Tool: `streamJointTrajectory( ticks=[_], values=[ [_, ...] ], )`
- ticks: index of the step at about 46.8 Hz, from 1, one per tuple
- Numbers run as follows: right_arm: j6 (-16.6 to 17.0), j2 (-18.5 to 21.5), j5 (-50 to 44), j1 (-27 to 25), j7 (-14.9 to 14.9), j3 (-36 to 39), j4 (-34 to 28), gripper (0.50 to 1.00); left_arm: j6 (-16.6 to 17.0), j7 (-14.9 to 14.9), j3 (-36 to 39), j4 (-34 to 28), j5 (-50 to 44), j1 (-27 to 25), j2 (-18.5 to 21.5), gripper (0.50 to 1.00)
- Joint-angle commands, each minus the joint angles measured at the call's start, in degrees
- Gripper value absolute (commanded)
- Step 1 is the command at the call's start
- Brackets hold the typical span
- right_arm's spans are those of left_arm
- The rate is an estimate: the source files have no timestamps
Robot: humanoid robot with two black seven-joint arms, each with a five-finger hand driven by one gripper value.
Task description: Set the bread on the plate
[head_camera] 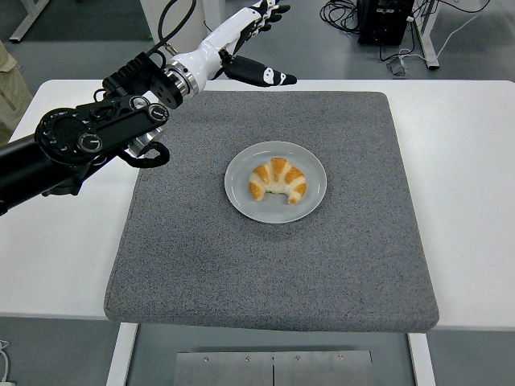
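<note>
A golden croissant (278, 180) lies in the middle of a round grey plate (315, 199) on the grey mat. My left hand (256, 42) is raised over the mat's far edge, well up and to the left of the plate. Its white fingers (265, 14) are spread and its thumb points right, holding nothing. The black left arm (76, 145) stretches in from the left edge. No right arm shows.
The grey mat (201, 257) covers the middle of the white table (467, 185). A white post (181, 36) stands behind the table's far edge near my hand. Cables and a black box (386, 20) sit on the floor at the back right.
</note>
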Motion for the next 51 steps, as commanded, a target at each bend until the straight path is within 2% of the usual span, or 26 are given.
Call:
streamJointTrajectory(
  ticks=[1,9,19,28,37,51],
  values=[
    [0.0,0.0,0.0,0.0,0.0,0.0,0.0,1.000,-1.3,-0.1,-1.4,1.7,-3.6,0.8,-0.1,0.986],
    [0.0,0.0,0.0,0.0,0.0,0.0,0.0,1.000,-6.7,-1.5,-8.2,5.7,-8.9,4.1,-0.2,0.986],
    [0.0,0.0,0.0,0.0,0.0,0.0,0.0,1.000,-14.3,-2.1,-17.8,9.2,-11.0,8.2,-0.2,0.987],
    [0.0,0.0,0.0,0.0,0.0,0.0,0.0,1.000,-17.1,-2.2,-21.9,14.0,-15.4,10.2,-2.5,0.987],
    [0.0,0.0,0.0,0.0,0.0,0.1,0.1,1.000,-18.3,-2.2,-22.1,19.4,-19.4,10.1,-5.1,0.987],
    [0.1,0.0,0.0,0.0,0.0,-0.1,0.0,1.000,-21.7,-2.1,-22.3,25.6,-25.8,10.1,-7.1,0.989]
  ],
)
